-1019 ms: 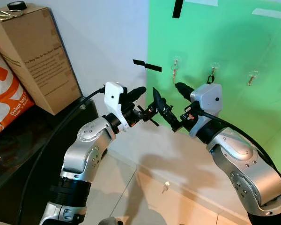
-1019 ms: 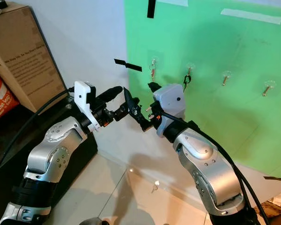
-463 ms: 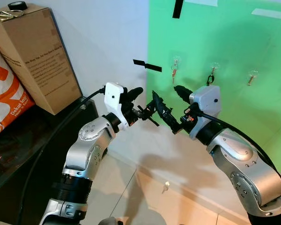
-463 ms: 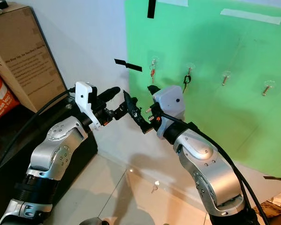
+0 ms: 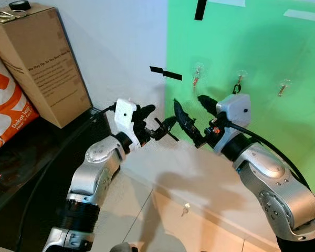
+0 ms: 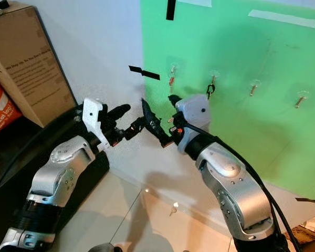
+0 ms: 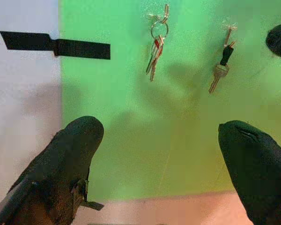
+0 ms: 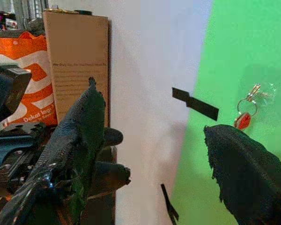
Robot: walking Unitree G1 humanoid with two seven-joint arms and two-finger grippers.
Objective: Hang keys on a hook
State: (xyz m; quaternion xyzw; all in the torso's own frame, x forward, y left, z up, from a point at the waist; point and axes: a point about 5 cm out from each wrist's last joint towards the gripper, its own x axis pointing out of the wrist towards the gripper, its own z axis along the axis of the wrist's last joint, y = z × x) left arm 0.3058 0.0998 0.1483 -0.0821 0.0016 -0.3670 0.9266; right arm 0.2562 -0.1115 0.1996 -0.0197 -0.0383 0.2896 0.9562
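Green board (image 5: 262, 52) carries key bunch (image 7: 155, 47) on hook at 12 o'clock | my left gripper (image 7: 159, 164) and right gripper (image 8: 154, 154) hover released, empty | I judge hanging done

Matt green sheet (image 5: 252, 47), shiny metal keys (image 7: 154, 49), glossy floor tiles (image 5: 163, 220), plain cardboard box (image 5: 39, 63).

The orange bag (image 5: 5, 100) reads "Dekat lagi"; the cardboard box (image 5: 39, 58) print is too small to read.
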